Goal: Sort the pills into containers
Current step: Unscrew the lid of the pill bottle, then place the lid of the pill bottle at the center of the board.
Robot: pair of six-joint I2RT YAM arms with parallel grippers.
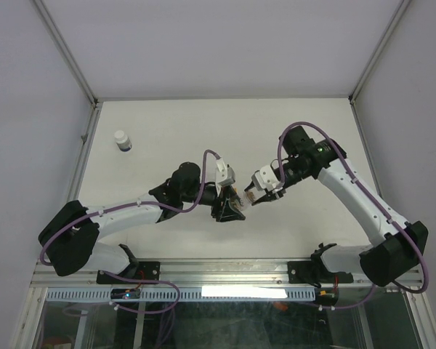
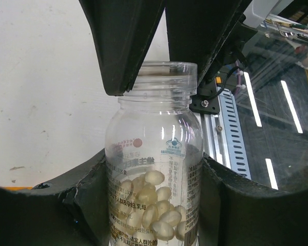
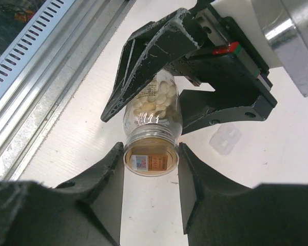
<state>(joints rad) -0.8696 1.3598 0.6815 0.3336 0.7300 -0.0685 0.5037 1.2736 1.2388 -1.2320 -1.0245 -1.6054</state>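
A clear vial [image 2: 154, 128] holding several pale oval pills [image 2: 153, 202] is held tilted above the table, between the two grippers [image 1: 240, 200]. My left gripper [image 2: 154, 205] is shut on its body, one finger on each side. My right gripper [image 3: 151, 156] is shut on the vial's clear neck [image 3: 150, 160], whose end shows a tan disc with a small label. In the top view the left gripper [image 1: 229, 206] and the right gripper [image 1: 256, 195] meet tip to tip at mid-table. A white bottle with a dark band [image 1: 122, 140] stands upright at the far left.
A small translucent plastic piece [image 3: 225, 138] lies on the white table [image 1: 291, 131] just beyond the vial. A slotted metal rail [image 3: 36, 77] runs along the near edge. Enclosure posts and walls bound the table on both sides.
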